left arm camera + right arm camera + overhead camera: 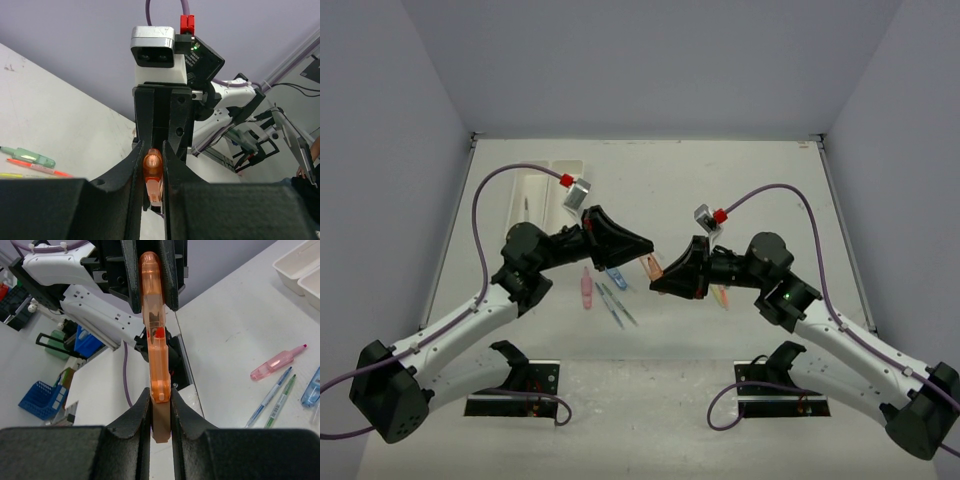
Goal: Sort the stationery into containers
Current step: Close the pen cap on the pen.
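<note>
Orange piece (651,266) midair between facing end effectors (642,246) (660,282)

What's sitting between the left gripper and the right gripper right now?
The orange piece bridges them: one end is clamped in the left gripper, the other in the right gripper. Both wrist views show it.

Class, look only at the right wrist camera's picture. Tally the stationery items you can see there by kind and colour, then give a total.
orange plastic piece: 1
pink plastic piece: 1
blue plastic piece, partly cut off at the picture's edge: 1
thin pens: 2
clear piece, partly cut off at the picture's edge: 1
Total: 6
</note>
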Robot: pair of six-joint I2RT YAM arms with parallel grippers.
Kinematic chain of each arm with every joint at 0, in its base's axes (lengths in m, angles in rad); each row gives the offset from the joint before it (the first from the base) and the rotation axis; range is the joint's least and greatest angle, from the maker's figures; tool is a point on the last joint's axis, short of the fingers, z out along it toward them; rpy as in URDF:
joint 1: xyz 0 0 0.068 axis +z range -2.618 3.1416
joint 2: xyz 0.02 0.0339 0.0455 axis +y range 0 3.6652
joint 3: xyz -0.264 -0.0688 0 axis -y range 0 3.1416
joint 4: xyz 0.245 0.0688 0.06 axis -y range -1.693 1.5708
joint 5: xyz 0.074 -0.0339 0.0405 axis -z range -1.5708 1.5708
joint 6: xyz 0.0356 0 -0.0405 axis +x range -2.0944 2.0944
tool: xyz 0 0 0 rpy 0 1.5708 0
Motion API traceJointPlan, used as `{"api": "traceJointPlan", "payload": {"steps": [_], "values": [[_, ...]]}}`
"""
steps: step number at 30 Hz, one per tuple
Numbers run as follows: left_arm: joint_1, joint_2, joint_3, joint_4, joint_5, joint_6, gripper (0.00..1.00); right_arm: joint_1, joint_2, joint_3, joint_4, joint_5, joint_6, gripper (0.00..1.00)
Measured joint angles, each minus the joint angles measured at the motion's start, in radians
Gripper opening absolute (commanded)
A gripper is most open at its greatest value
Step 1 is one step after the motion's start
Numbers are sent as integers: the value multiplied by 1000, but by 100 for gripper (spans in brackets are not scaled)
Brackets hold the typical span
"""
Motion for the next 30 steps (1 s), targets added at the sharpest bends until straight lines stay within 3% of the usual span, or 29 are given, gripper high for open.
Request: {"api": "traceJointPlan", "payload": {"steps": [11, 20, 30], "values": [[-13, 90, 35, -19, 23, 7, 0, 6, 12, 44, -100, 64, -27, 0], [-23, 75, 47, -102, -13, 89, 0, 15, 30, 110, -227, 130, -72, 0], [-46, 74, -87, 128, -126, 63, 0, 25, 97, 118, -164, 121, -1, 0]]}}
